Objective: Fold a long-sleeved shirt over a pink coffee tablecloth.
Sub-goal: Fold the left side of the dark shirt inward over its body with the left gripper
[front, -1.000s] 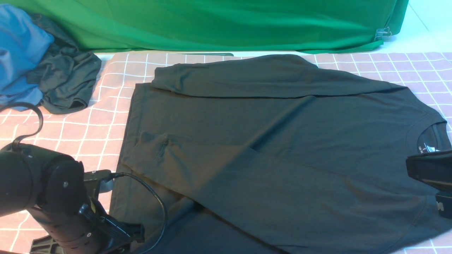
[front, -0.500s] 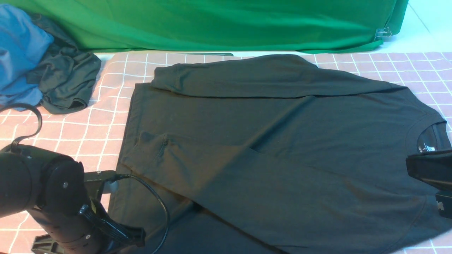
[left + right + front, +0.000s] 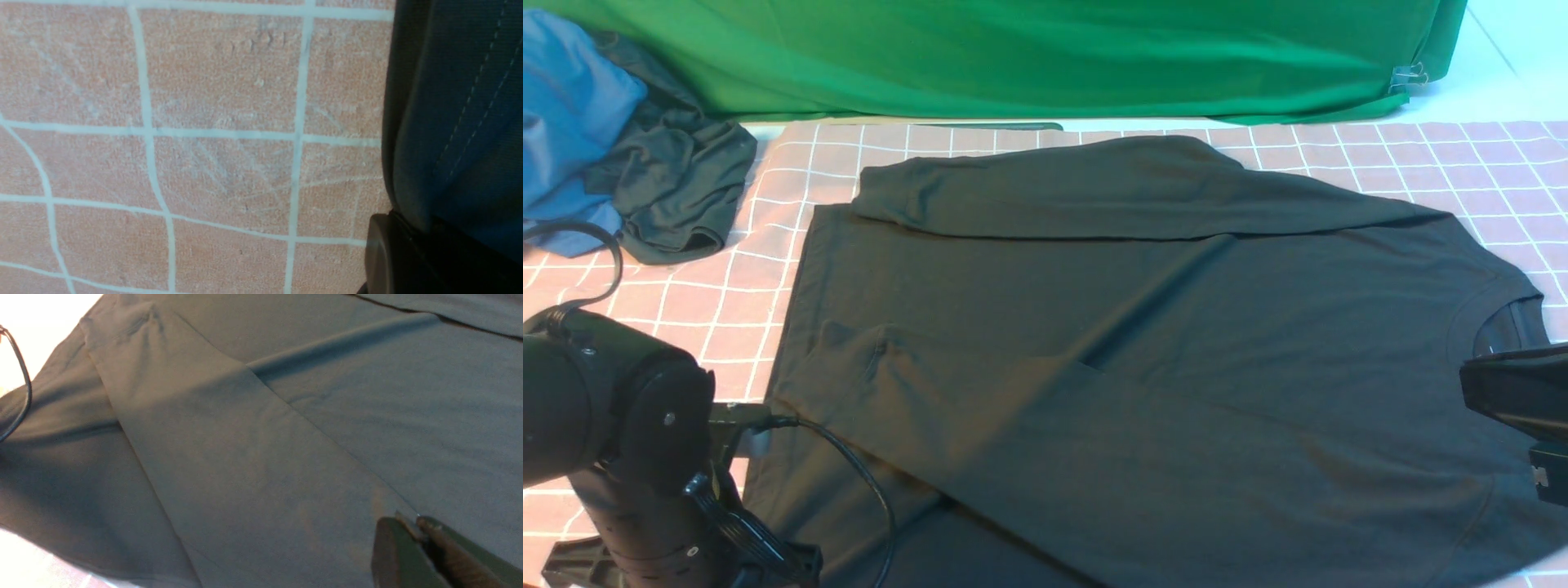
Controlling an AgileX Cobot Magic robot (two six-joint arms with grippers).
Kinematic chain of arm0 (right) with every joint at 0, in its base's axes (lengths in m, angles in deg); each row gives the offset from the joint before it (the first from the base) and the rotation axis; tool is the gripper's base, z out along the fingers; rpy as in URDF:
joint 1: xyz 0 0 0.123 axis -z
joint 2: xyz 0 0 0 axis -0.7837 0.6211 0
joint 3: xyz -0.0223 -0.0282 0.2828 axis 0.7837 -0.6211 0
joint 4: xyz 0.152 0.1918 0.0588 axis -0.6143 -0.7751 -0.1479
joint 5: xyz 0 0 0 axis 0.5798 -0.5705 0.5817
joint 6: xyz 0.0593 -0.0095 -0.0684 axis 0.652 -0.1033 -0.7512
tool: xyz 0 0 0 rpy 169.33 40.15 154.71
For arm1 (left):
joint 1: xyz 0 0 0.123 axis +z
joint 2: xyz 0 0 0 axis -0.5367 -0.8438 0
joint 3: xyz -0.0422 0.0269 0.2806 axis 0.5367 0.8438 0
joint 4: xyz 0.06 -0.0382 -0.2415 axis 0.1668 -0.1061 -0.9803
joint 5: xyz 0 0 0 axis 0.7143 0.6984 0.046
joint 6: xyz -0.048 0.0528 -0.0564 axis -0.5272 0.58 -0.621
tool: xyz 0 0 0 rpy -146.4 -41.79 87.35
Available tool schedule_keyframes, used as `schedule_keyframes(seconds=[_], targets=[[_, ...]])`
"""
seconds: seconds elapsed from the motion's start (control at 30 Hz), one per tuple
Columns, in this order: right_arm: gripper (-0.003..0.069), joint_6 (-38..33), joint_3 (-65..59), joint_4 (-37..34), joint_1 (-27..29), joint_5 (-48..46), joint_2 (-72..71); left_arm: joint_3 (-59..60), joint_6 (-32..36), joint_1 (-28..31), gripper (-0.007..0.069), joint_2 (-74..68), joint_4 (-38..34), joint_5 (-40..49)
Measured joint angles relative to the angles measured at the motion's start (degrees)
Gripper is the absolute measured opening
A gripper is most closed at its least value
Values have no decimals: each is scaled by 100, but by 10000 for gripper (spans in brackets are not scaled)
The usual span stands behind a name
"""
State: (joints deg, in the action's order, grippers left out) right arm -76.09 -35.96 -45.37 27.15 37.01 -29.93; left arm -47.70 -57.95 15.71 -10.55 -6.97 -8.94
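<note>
The black long-sleeved shirt (image 3: 1143, 351) lies flat on the pink coffee tablecloth (image 3: 686, 302), both sleeves folded across its body, collar at the right. My left arm (image 3: 613, 425) is at the near left and its gripper is out of the front view. In the left wrist view the left gripper (image 3: 408, 232) is shut on the shirt's stitched hem (image 3: 457, 122), beside bare tablecloth (image 3: 220, 163). My right gripper (image 3: 1515, 392) sits at the right edge by the collar. Seen from its wrist, the right gripper (image 3: 410, 522) is shut, tips well above the flat shirt (image 3: 261, 437).
A blue garment (image 3: 564, 114) and a dark grey-green garment (image 3: 678, 188) are heaped at the far left. A green cloth (image 3: 1029, 57) hangs along the back. The left arm's cable (image 3: 866, 490) loops over the shirt's near left corner.
The left gripper has shut on the hem, and the left arm has drawn back to the left. The whole shirt has slid left with it. The right gripper has stayed put.
</note>
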Motion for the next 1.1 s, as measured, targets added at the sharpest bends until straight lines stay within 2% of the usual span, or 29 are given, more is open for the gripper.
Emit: schedule_keyframes(seconds=[0.03,0.13,0.17,0.3,0.43,0.57,0.67,0.73,0.77,0.83,0.87,1.0,1.1], targets=[[90,0,0,0,0,0,0,0,0,0,48,0,11,11],[90,0,0,0,0,6,0,0,-68,0,123,0,256,241],[90,0,0,0,0,6,0,0,-69,0,123,0,274,264],[90,0,0,0,0,6,0,-331,-263,0,234,13,604,982],[91,0,0,0,0,6,0,-1077,-669,0,267,124,892,1025],[91,0,0,0,0,6,0,-2080,-1520,88,240,130,887,285],[91,0,0,0,0,6,0,-3023,-1612,457,169,-131,440,-160],[91,0,0,0,0,6,0,-3640,-1454,800,129,-502,-114,-297],[91,0,0,0,0,6,0,-3640,-1454,800,129,-502,-114,-297],[91,0,0,0,0,6,0,-4373,-960,1172,101,-1032,-818,-349],[91,0,0,0,0,6,0,-4579,-813,1242,101,-1228,-935,-366],[91,0,0,0,0,6,0,-5416,-385,1347,113,-2222,-1136,-471],[91,0,0,0,0,6,0,-5986,-308,1352,184,-2953,-1136,-580]])
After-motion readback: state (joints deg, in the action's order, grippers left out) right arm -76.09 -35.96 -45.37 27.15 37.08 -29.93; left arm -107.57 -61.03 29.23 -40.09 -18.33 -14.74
